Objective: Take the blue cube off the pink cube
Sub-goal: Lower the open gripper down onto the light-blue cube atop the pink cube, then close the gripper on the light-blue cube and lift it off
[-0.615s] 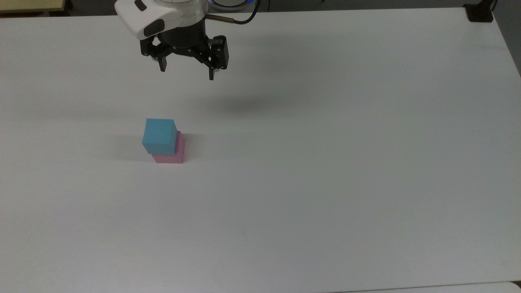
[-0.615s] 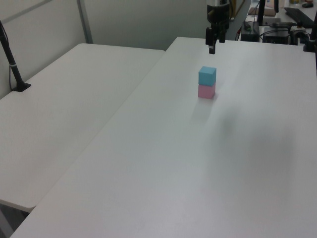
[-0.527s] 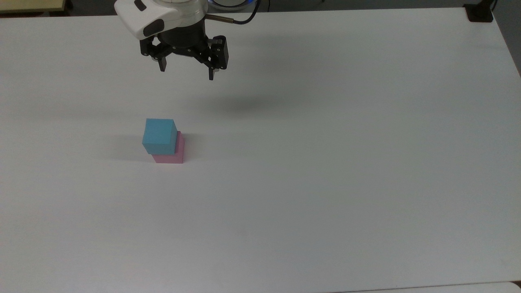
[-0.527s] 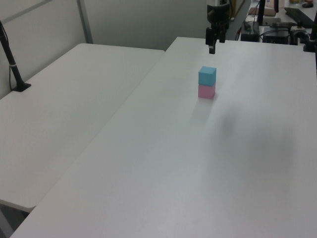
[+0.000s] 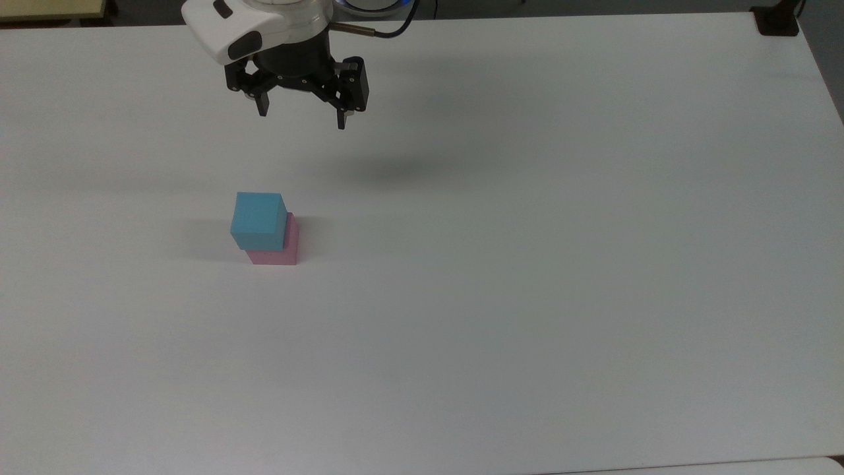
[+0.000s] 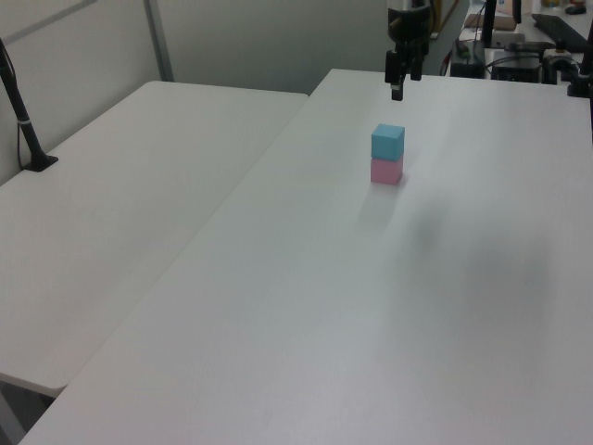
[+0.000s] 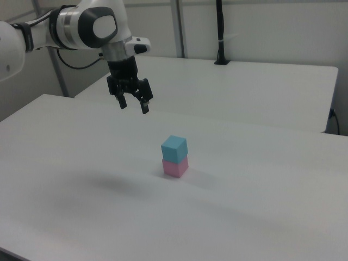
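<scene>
Top view: the blue cube (image 5: 258,220) sat stacked on the pink cube (image 5: 277,249), slightly offset toward the top view's left, mid-table. The gripper (image 5: 300,117) hung well apart above the white table (image 5: 527,264), fingers spread and empty, apparently poised to approach. Nothing stood between gripper and stack.

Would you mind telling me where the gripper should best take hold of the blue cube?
Grip the blue cube by two opposite side faces, coming straight down from above. Its top is clear, and it sits flat on the pink cube, so stay above that seam. The gripper is open.
</scene>
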{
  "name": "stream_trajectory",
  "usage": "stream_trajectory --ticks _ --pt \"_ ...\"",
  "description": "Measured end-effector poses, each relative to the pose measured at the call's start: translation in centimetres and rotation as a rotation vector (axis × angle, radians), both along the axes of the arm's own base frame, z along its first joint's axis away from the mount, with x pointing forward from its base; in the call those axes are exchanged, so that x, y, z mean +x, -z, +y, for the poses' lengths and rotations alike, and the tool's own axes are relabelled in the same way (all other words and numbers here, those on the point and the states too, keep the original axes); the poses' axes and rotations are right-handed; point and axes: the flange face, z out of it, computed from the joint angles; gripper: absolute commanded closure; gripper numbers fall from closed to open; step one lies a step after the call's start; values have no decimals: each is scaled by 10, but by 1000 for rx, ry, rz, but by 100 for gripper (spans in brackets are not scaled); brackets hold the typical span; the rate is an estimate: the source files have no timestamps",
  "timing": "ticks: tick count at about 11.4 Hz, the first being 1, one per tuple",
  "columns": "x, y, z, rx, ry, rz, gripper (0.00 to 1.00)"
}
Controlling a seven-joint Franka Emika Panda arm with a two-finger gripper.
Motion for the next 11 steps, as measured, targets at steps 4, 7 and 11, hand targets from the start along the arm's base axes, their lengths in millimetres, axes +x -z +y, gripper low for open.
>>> stream_trajectory --ticks 4,7,11 --pt "12 26 -64 -7 -24 -14 0" --pt "34 85 -95 -14 0 -17 0" --pt "48 132 -90 -20 -18 1 0"
